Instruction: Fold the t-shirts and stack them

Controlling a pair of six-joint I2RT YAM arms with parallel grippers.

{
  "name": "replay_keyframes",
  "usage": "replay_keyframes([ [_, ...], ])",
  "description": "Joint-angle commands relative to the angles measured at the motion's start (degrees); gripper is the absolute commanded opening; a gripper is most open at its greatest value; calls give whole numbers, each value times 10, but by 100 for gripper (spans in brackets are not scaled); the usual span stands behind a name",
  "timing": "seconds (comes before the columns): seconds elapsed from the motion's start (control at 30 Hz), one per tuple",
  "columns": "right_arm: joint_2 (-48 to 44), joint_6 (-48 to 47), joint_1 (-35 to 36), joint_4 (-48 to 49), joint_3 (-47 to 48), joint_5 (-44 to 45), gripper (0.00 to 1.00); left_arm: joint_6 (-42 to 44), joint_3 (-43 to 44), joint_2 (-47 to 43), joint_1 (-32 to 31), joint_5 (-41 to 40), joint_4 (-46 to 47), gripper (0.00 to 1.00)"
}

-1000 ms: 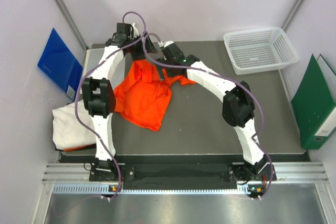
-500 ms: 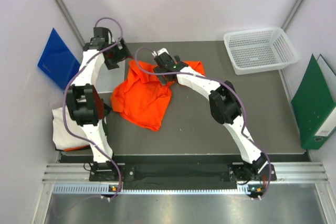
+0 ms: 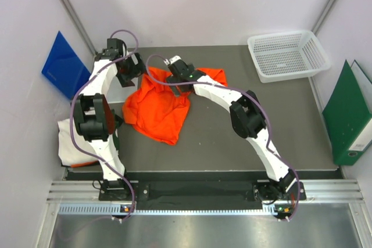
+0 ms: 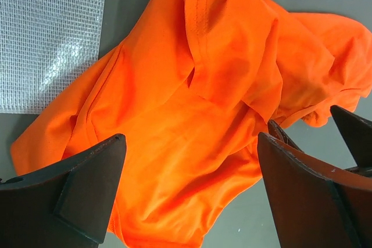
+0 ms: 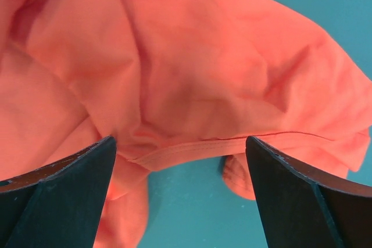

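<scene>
**A:** Overhead, then: where does the cloth lie?

**B:** Orange t-shirt (image 3: 158, 108) crumpled mid-left on the dark table (image 3: 232, 137). White t-shirt (image 3: 72, 143) bunched at the left edge. Basket (image 3: 288, 55) far right. Pale walls close in.

**A:** Left wrist?

**B:** Left gripper (image 4: 190, 137) spread wide above the orange cloth, holding nothing. Clear sheet (image 4: 46, 33) lies just beside the shirt.

**A:** Right wrist?

**B:** Right gripper (image 5: 180, 143) likewise agape and empty, over a hem (image 5: 232, 143). I judge the fabric light, limp and not fragile. Pinch at the hem or a shoulder seam.
</scene>
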Motion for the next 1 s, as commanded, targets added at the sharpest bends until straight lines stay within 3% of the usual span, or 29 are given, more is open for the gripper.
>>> replay_keyframes([
  [0.0, -24, 5, 21, 20, 33, -32, 90, 0, -12, -15, 1, 12, 2, 99],
  [0.27, -30, 11, 30, 28, 28, -54, 86, 4, -17, -16, 1, 14, 1, 99],
  [0.43, 5, 26, 30, 25, 48, -30, 78, 9, -19, -16, 0, 17, 1, 99],
  [0.53, 21, 39, 26, 28, 64, -21, 60, 16, -17, -17, 0, 20, -2, 99],
  [0.57, 29, 46, 24, 29, 67, -22, 48, 20, -18, -17, 0, 19, -3, 99],
  [0.6, 34, 47, 22, 30, 70, -23, 45, 21, -18, -17, 0, 20, -3, 99],
  [0.77, 52, 54, 9, 26, 80, -32, 36, 24, -17, -14, 0, 21, -10, 99],
  [0.93, 55, 55, 0, 30, 81, -41, 36, 29, -17, -14, 0, 21, -10, 99],
  [0.97, 56, 57, -2, 33, 80, -43, 30, 29, -17, -14, -1, 21, -11, 99],
])
